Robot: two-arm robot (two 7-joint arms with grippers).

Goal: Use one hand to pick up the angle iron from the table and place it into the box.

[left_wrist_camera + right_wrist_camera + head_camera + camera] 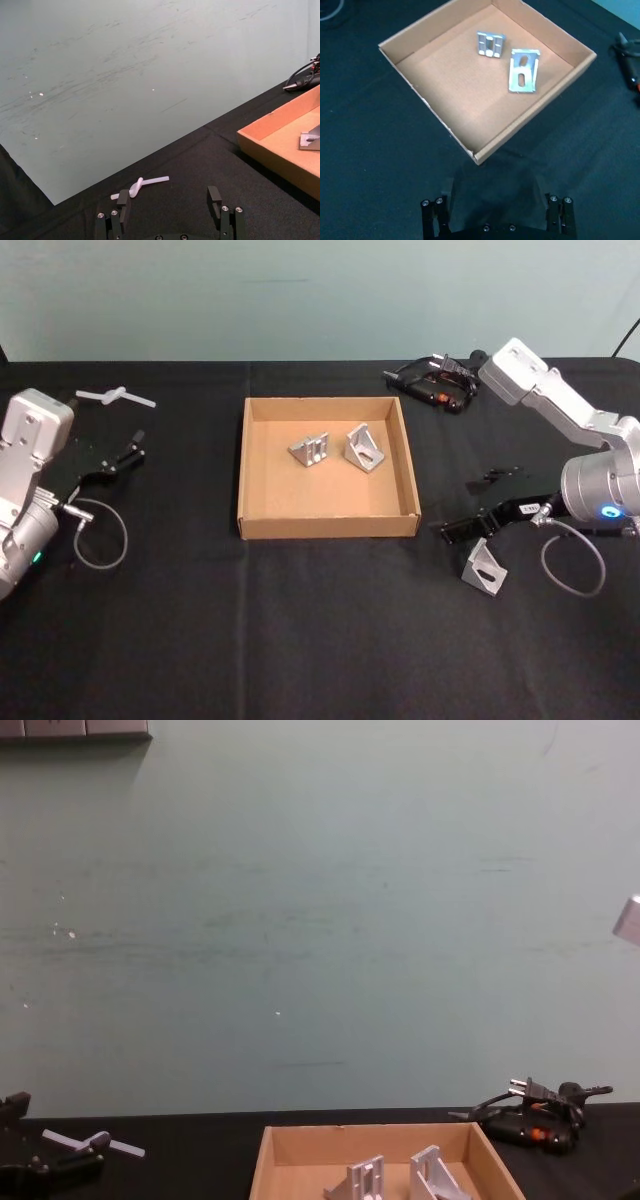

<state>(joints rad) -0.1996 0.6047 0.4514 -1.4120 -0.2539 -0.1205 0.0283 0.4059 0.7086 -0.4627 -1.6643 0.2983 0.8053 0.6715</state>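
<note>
Looking down from the head, the black desk [300, 640] held the box [330, 525] centrally; an angle iron [484, 568] lay outside it, just beside the right hand [462, 508] — fingers spread. Left wrist: the left hand [168, 196] stood spread too. Chest: a pale green wall [320, 920] rose behind.

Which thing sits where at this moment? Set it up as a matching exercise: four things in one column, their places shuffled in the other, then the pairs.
Things
1. lone angle iron
2. pair of angle irons
3. white plastic piece
4. black corded tool

Places
A. on the table, behind the far right corner of the box
B. on the table left of the box, near the open left gripper
C. inside the box
D. on the table right of the box, beside the open right gripper

Pairs: 1-D; 2-C; 3-B; 4-A
</note>
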